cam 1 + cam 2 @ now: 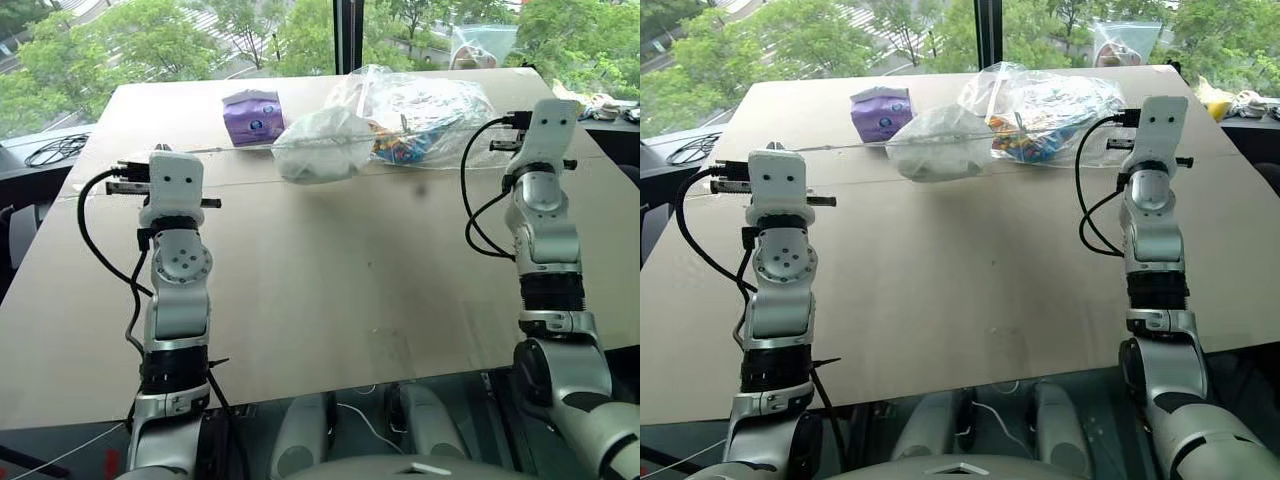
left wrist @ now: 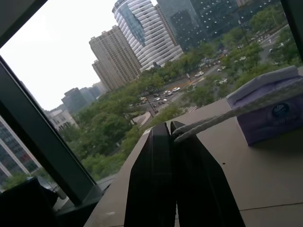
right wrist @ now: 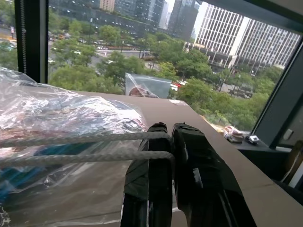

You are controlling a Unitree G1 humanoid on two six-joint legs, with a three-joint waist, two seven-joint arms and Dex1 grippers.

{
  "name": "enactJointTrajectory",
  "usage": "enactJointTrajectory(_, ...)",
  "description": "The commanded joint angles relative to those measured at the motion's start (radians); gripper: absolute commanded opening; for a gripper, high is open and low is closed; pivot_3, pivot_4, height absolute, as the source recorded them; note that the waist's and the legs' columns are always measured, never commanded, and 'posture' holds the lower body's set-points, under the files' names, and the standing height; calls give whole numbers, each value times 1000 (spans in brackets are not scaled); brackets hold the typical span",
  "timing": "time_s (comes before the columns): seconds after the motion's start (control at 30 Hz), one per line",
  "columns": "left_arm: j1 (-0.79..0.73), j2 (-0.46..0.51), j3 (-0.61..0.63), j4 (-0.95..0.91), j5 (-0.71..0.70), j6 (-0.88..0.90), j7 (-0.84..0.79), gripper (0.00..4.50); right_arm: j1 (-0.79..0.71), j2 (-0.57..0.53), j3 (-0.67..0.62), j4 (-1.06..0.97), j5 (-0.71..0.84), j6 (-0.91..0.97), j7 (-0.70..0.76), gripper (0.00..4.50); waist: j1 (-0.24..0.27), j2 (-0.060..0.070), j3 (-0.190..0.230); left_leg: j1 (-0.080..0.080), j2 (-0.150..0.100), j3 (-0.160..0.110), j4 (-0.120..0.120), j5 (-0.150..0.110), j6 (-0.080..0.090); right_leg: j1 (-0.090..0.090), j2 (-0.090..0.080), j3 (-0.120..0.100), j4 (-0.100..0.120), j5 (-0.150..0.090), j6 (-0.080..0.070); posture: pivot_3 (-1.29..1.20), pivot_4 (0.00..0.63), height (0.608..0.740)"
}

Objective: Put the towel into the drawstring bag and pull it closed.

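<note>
The white drawstring bag [image 1: 318, 148] hangs bulging over the far middle of the table, its mouth gathered. The towel is hidden from view. A thin white cord [image 1: 235, 150] runs taut from the bag toward my left hand. In the left wrist view my left gripper [image 2: 169, 126] is shut, with that cord [image 2: 222, 118] pinched at its fingertips. In the right wrist view my right gripper [image 3: 168, 127] is shut on two strands of cord [image 3: 80, 147] that stretch back toward the bag. The two hands are held wide apart, one on each side of the bag.
A purple tissue pack [image 1: 252, 116] stands just behind the bag on the left. A large clear plastic bag [image 1: 430, 115] of colourful items lies behind the white bag's right side. A small zip bag [image 1: 483, 45] leans at the table's far edge by the window. Black cables [image 1: 55, 150] lie off the table's left side.
</note>
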State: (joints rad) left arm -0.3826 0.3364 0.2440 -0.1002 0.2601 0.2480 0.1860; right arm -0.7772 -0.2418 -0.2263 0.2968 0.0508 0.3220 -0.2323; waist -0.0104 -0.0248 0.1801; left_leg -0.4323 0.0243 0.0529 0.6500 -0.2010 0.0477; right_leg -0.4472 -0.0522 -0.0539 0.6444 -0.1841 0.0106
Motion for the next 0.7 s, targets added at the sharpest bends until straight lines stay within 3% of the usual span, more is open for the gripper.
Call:
enactJointTrajectory(0.03,7,-24,201,27,-81,77,107,42,-31,9,-200,19,104,46,-134,0,-3,0,0,0,0,0,0,0,0,0,0,0,0,1,-1,0,150,740)
enactJointTrajectory(0.17,20,-48,297,63,-162,115,149,42,-44,41,-298,49,202,77,-225,0,-3,0,0,0,0,-1,0,0,0,0,2,0,0,2,-2,0,150,740)
enactJointTrajectory(0.33,21,-33,274,83,-199,111,134,42,-56,62,-294,68,277,100,-211,0,-3,0,0,0,0,-1,0,0,0,0,3,0,0,1,-1,0,150,740)
enactJointTrajectory(0.5,-22,-30,185,142,-284,77,-6,42,-61,59,-125,47,295,186,16,0,-3,0,0,0,0,0,0,0,0,0,4,0,0,0,1,0,150,740)
enactJointTrajectory(0.6,-86,23,43,184,-318,52,-249,42,-12,-5,96,-68,293,265,331,0,-1,0,0,0,0,0,0,0,0,0,4,-1,0,0,0,0,150,740)
enactJointTrajectory(0.7,-118,125,-55,231,-281,-6,-408,0,54,-125,288,-192,245,234,599,1043,-1,0,0,-1,0,-2,0,0,0,0,5,-3,0,0,0,0,150,740)
